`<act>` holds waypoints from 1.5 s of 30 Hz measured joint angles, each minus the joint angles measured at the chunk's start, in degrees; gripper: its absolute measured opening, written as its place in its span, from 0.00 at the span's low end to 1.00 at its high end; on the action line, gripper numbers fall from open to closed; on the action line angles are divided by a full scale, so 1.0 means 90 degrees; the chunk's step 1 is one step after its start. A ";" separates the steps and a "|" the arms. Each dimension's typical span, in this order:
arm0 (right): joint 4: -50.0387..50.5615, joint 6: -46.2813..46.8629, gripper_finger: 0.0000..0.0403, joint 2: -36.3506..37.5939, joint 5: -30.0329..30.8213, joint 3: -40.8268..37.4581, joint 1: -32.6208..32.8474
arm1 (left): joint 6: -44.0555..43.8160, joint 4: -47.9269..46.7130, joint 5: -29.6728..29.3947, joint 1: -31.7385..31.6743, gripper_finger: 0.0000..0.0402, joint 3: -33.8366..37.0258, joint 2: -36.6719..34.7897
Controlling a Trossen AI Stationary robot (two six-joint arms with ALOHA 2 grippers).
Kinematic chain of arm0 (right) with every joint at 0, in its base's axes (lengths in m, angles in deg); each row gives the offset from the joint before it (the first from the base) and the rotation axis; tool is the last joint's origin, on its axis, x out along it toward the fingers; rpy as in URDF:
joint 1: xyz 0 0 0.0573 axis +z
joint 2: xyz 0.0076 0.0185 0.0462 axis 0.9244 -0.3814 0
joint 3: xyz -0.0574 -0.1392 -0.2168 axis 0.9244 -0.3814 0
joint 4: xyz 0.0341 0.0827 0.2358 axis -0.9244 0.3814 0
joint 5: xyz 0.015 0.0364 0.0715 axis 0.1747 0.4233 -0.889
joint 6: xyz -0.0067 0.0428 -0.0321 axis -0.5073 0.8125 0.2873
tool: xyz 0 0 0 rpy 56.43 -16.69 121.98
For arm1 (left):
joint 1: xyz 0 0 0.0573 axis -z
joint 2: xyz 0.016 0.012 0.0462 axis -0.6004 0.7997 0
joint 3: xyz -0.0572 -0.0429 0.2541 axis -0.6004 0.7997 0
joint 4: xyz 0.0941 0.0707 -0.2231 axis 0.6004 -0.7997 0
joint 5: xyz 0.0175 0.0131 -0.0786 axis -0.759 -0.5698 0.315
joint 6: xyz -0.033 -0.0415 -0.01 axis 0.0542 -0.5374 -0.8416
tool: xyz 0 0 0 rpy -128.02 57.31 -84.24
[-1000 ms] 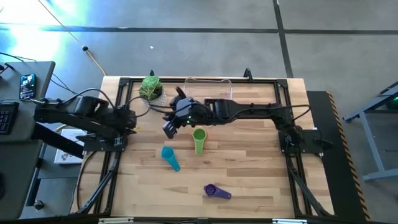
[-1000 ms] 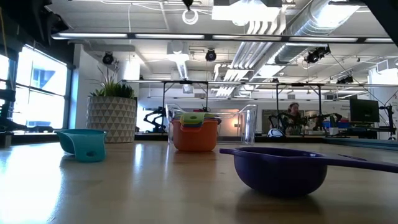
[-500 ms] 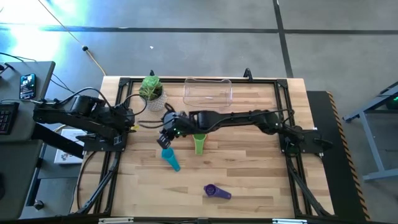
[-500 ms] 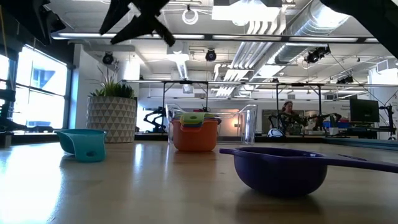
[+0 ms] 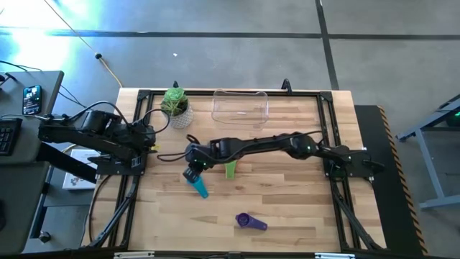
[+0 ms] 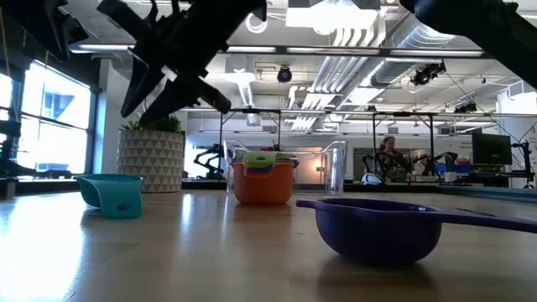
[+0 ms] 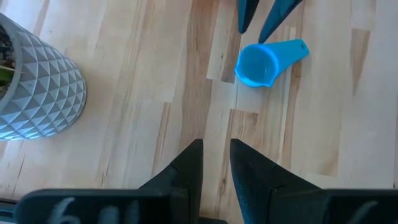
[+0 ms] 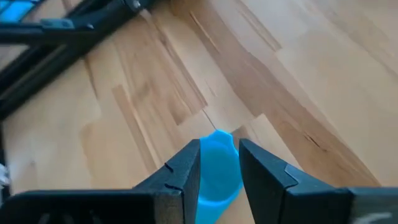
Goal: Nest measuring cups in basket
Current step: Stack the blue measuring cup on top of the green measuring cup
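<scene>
The teal cup lies on the table, its handle toward the near edge; it also shows in the low view and between my right fingers in the right wrist view. My right gripper hangs open just above it, touching nothing. A stack of cups, orange outermost and green on top, stands on the table in front of the clear basket. The purple cup sits near the table's near edge. My left gripper waits at the left edge, slightly open.
A white patterned pot with a green plant stands at the far left, beside the basket. Black frame rails run along the table's sides. Bare wood lies between the teal cup, the stack and the purple cup.
My right gripper has moved from beside the cup stack toward the table's near edge and slightly left, coming down over the teal cup; it has entered the low view from above. The cups have stayed where they were.
</scene>
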 joint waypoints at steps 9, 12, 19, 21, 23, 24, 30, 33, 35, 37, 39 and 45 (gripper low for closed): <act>0.0194 0.0013 0.25 -0.0331 -0.0115 0.0002 0.0027 | -0.0003 0.0002 -0.0010 0.0000 0.17 0.0000 -0.0002; 0.0302 0.0099 0.25 -0.0375 -0.0111 0.0002 0.0041 | -0.0005 0.0002 -0.0010 0.0000 0.17 0.0000 -0.0002; 0.0272 -0.0225 0.25 -0.0456 -0.0089 0.0002 0.0053 | -0.0007 0.0002 -0.0083 0.0000 0.17 0.0000 -0.0001; 0.0252 -0.0335 0.25 -0.0499 -0.0093 0.0002 0.0053 | -0.0008 0.0002 -0.0154 0.0000 0.17 0.0000 -0.0002; 0.0195 -0.0465 0.25 -0.0532 -0.0111 0.0002 0.0053 | -0.0010 0.0002 -0.0180 0.0000 0.17 0.0000 -0.0002; 0.0203 -0.0542 0.25 -0.0540 -0.0113 0.0002 0.0053 | -0.0010 0.0001 -0.0180 0.0000 0.17 0.0000 -0.0002; 0.0138 -0.0806 0.25 -0.0643 -0.0194 0.0002 0.0053 | -0.0056 0.0002 -0.0180 0.0000 0.17 0.0000 -0.0002; 0.0159 -0.0799 0.25 -0.0683 -0.0297 0.0002 0.0053 | -0.0140 0.0002 -0.0181 0.0000 0.17 0.0000 -0.0002; 0.0120 -0.0797 0.25 -0.0720 -0.0308 0.0002 0.0053 | -0.0151 0.0002 -0.0182 0.0000 0.17 0.0000 -0.0002; 0.0185 -0.0793 0.25 -0.0743 -0.0320 0.0002 0.0053 | -0.0153 0.0002 -0.0182 0.0000 0.17 0.0000 -0.0002; 0.0170 -0.0791 0.24 -0.0744 -0.0310 0.0002 0.0053 | -0.0153 0.0002 -0.0182 0.0000 0.17 0.0000 -0.0002; 0.0191 -0.0739 0.12 -0.0742 -0.0303 0.0002 0.0053 | -0.0153 0.0002 -0.0313 0.0000 0.17 0.0000 0.0000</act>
